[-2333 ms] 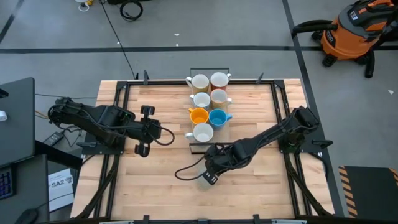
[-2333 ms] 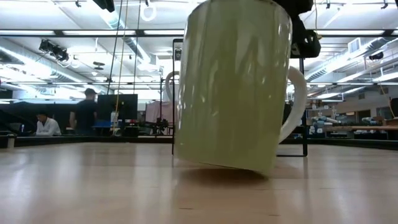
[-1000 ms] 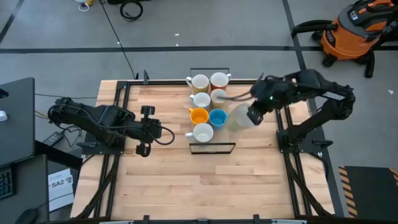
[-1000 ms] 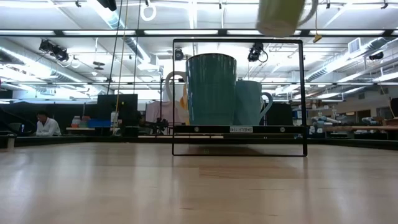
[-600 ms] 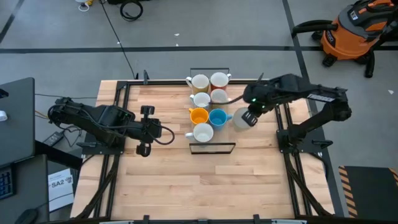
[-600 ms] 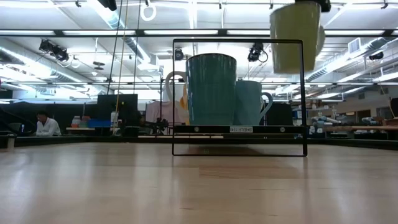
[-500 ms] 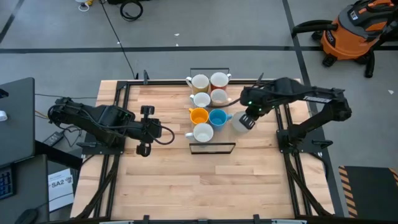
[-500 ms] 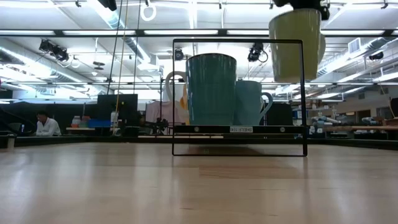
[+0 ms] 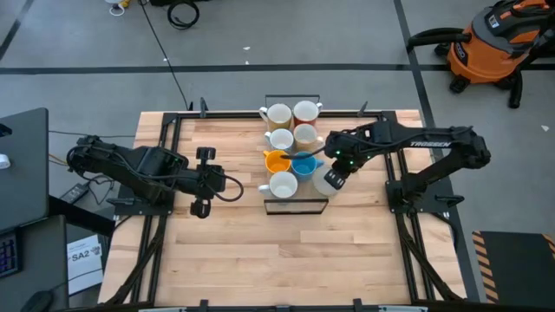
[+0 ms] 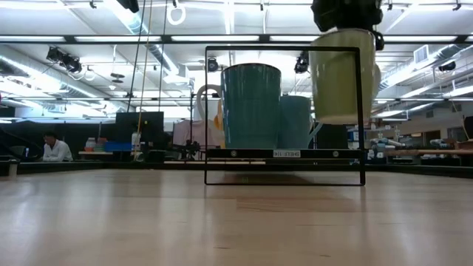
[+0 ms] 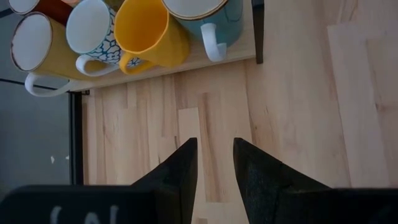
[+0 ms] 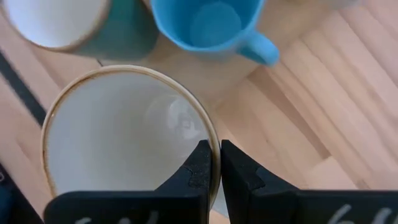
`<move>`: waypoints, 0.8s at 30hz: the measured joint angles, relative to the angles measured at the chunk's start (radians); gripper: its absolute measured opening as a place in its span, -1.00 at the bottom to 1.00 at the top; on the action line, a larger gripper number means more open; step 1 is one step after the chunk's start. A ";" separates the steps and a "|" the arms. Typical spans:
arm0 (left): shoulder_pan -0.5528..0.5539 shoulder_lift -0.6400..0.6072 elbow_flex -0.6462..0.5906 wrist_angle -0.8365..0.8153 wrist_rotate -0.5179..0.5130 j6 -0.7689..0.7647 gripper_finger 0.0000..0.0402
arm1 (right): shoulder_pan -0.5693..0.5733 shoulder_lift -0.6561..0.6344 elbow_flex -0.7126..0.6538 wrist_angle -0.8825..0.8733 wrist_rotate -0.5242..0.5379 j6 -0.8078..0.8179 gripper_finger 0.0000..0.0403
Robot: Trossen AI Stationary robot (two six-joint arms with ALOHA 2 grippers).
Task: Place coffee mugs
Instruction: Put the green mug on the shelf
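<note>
My right gripper (image 9: 335, 167) is shut on a pale green mug (image 9: 327, 181), white inside, and hangs it over the near right corner of the black tray (image 9: 295, 208). In the low view the mug (image 10: 340, 74) is upright, level with the top bar of the tray's frame (image 10: 284, 49). Several mugs stand on their bases in the tray: tan (image 9: 277, 114), red (image 9: 305, 111), orange (image 9: 277, 161), blue (image 9: 303, 165) and teal (image 9: 283, 184). My left gripper (image 9: 217, 182) waits open, left of the tray, over bare wood (image 11: 215, 146). My right gripper pinches the pale green mug's rim (image 12: 214, 138), one finger (image 12: 200, 163) inside the mug and the other (image 12: 239, 169) outside its wall. The fingers come from above, pointing down. The mug hangs upright below them, lifted clear of tray and table, its handle (image 10: 375, 77) toward the right.
Black rails (image 9: 173, 130) frame the tabletop on the left and right. Bare wood lies near of the tray (image 9: 295, 251). An orange shop vacuum (image 9: 494, 43) sits on the floor beyond the table. People (image 10: 53, 146) are in the room behind.
My right gripper has carried the pale green mug up and toward the table's right and far edge, from low over the wood near of the tray to above its near right corner. The mug has stayed upright in the hold. The left arm has kept still.
</note>
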 joint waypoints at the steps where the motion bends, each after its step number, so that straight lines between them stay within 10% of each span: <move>1: 0.000 0.000 0.000 0.000 0.000 0.000 -0.45 | 0.000 0.000 -0.008 0.005 -0.001 0.007 -0.87; 24: 0.000 0.000 0.000 0.001 0.000 0.000 -0.45 | 0.000 0.001 -0.183 0.298 -0.009 0.048 -0.86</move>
